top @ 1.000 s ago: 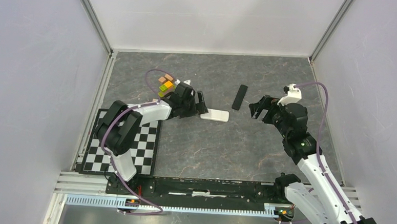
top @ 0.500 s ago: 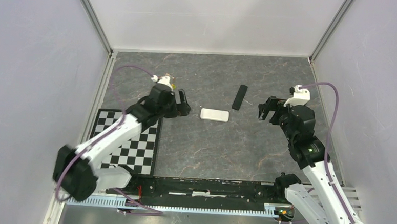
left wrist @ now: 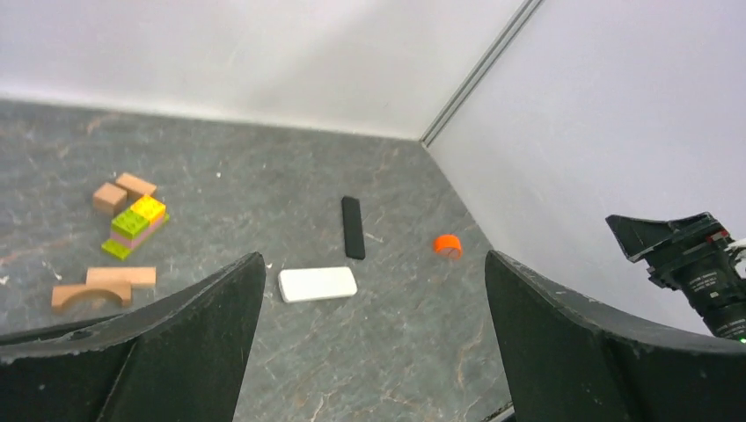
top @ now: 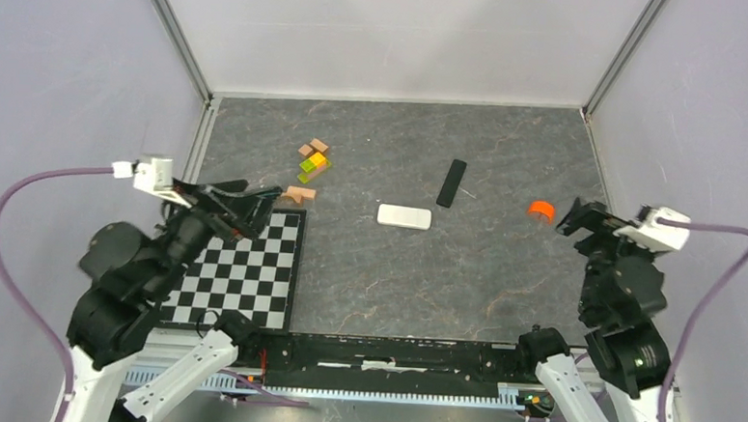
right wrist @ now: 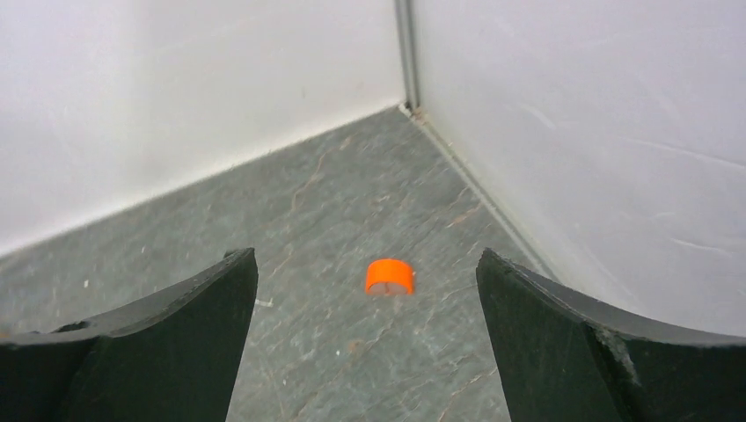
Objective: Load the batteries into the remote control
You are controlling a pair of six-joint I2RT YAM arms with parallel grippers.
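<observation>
Since nothing is yet grasped, the left fingers [left wrist: 176, 352] and right fingers [right wrist: 598, 352] are spread wide and empty, held well apart from the remote control [top: 404, 216]. It is laid flat at the middle of the worktop [top: 367, 278], plain back upward (no batteries are seen), its long axis set left-to-right across the overhead view.

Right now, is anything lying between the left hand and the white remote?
Nothing squarely. Bare table runs from the open left hand to the remote control. Only a wooden arch block sits just beside that line, near the hand.
</observation>
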